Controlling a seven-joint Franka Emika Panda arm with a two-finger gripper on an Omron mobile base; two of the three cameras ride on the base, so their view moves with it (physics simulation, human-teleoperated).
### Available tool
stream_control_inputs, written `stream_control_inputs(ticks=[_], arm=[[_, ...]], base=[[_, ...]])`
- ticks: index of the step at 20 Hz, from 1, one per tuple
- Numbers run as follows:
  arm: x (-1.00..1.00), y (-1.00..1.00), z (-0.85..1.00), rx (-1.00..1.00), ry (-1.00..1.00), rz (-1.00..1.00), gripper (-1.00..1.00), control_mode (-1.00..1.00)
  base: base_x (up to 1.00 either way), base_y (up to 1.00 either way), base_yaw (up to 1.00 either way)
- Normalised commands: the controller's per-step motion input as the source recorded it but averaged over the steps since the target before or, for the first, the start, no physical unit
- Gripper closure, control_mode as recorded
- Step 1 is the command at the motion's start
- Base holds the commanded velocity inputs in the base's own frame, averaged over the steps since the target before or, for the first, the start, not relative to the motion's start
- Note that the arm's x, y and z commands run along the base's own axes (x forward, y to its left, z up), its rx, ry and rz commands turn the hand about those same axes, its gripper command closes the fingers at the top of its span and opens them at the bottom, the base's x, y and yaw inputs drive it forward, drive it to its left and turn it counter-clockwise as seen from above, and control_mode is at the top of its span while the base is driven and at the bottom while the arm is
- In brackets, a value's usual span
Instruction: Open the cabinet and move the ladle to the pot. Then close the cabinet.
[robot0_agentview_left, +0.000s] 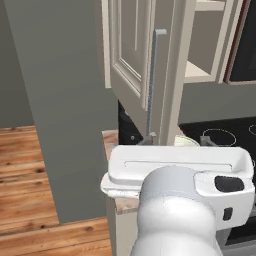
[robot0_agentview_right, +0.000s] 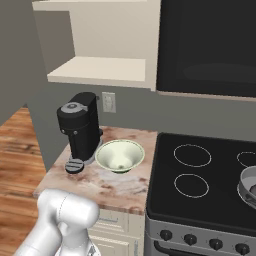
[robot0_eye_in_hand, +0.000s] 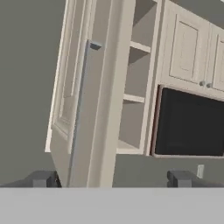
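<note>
The cream-white cabinet (robot0_eye_in_hand: 131, 87) stands open. Its raised-panel door (robot0_agentview_left: 131, 47) is swung out toward me, with the long grey bar handle (robot0_agentview_left: 152, 82) on its front. In the hand view the door (robot0_eye_in_hand: 103, 100) is nearly edge-on, the handle (robot0_eye_in_hand: 81, 109) runs down its left face, and the shelves (robot0_eye_in_hand: 135, 98) beside it are bare. My gripper (robot0_eye_in_hand: 111, 179) is open in front of the door's lower part, its fingertips (robot0_eye_in_hand: 41, 178) wide apart with nothing held. A grey pot (robot0_agentview_right: 248, 186) sits on the stove at the right edge.
A black microwave (robot0_agentview_right: 207, 45) hangs right of the cabinet, above the black stove (robot0_agentview_right: 200, 175). On the counter (robot0_agentview_right: 100, 187) stand a black coffee machine (robot0_agentview_right: 80, 127) and a pale green bowl (robot0_agentview_right: 120, 155). A grey wall (robot0_agentview_left: 60, 100) rises at left.
</note>
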Motion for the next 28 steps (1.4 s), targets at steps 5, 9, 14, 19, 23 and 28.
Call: stream_control_inputs(ticks=[5,9,14,19,23,28], arm=[[0.06,0.58,0.0,-0.28,-0.23,0.0,-1.0,-1.0],[0.41,0.37,-0.04,-0.25,-0.01,0.0,-1.0,-1.0],[0.83,0.2,-0.22,-0.24,0.04,0.0,-1.0,-1.0],[0.7,0.25,-0.27,-0.26,0.01,0.0,-1.0,-1.0],[0.51,0.36,-0.22,-0.31,0.0,0.0,-1.0,-1.0],[0.27,0.17,-0.04,-0.27,0.05,-0.07,-1.0,-1.0]], base=[[0.0,0.0,0.0],[0.0,0.0,0.0],[0.0,0.0,0.0],[0.0,0.0,0.0],[0.0,0.0,0.0],[0.0,0.0,0.0]])
